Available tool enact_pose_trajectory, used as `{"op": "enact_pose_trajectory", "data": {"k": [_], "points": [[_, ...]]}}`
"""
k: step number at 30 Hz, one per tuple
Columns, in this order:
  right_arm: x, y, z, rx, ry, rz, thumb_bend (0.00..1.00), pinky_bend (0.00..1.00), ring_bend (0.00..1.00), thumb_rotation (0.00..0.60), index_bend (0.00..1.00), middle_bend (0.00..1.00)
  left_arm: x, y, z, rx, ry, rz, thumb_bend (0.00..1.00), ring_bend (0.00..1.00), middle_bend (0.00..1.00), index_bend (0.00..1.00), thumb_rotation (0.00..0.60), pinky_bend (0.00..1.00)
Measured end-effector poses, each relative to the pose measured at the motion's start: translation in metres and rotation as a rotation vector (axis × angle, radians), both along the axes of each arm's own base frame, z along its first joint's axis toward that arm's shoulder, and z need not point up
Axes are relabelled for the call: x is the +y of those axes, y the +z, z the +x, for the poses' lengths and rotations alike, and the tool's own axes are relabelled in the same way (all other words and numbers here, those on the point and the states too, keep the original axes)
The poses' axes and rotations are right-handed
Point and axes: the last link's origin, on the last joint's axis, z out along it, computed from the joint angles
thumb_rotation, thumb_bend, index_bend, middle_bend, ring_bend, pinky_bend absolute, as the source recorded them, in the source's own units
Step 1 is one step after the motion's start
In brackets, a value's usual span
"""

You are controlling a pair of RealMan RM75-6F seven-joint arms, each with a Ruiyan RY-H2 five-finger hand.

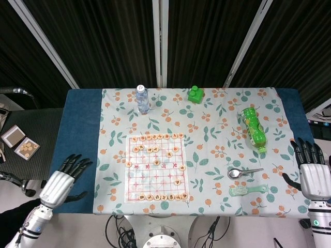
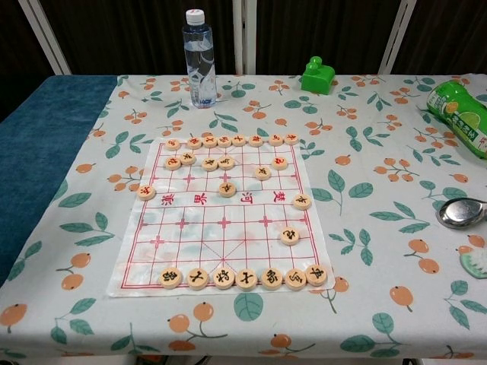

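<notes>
2 hands hover empty with fingers spread: left hand off the tabletop corner, nearing the chess board; right hand seemingly idle; next, reaching a piece

Lab test bay, dark curtain panels, cloth-covered table, floor cables

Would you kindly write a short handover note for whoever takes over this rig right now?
Left hand: open, holds nothing, over the blue cloth at the table's left edge, nearest the chess board.
Right hand: open, holds nothing, at the table's right edge, nearest the green brush and the spoon.
Chess pieces stand in rows on the board; nothing is gripped.
Done: no piece or other thing looks handled.
Left: every grasp.
</notes>
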Motion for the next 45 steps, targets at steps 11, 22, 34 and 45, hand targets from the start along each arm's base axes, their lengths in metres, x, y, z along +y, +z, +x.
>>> {"op": "enact_pose_trajectory", "data": {"k": [11,22,34,45], "points": [[-0.004,0.003,0.007,-0.006,0.046,-0.004,0.10,0.00,0.00,0.600,0.00,0.00,-0.006,-0.057,0.023,0.000,-0.037,-0.267,0.16,0.00,0.10,0.19,0.600,0.00],[-0.005,-0.003,0.009,-0.026,0.052,0.015,0.10,0.00,0.00,0.600,0.00,0.00,0.001,-0.093,0.051,-0.064,-0.014,-0.409,0.19,0.00,0.10,0.23,0.600,0.00],[0.001,0.007,-0.001,-0.023,0.016,-0.003,0.10,0.00,0.00,0.600,0.00,0.00,0.016,-0.132,0.077,-0.118,-0.045,-0.430,0.21,0.00,0.12,0.32,0.600,0.00],[0.000,0.009,-0.004,-0.025,0.014,-0.010,0.10,0.00,0.00,0.600,0.00,0.00,0.025,-0.151,0.072,-0.088,-0.038,-0.406,0.24,0.00,0.12,0.36,0.600,0.00]]}}
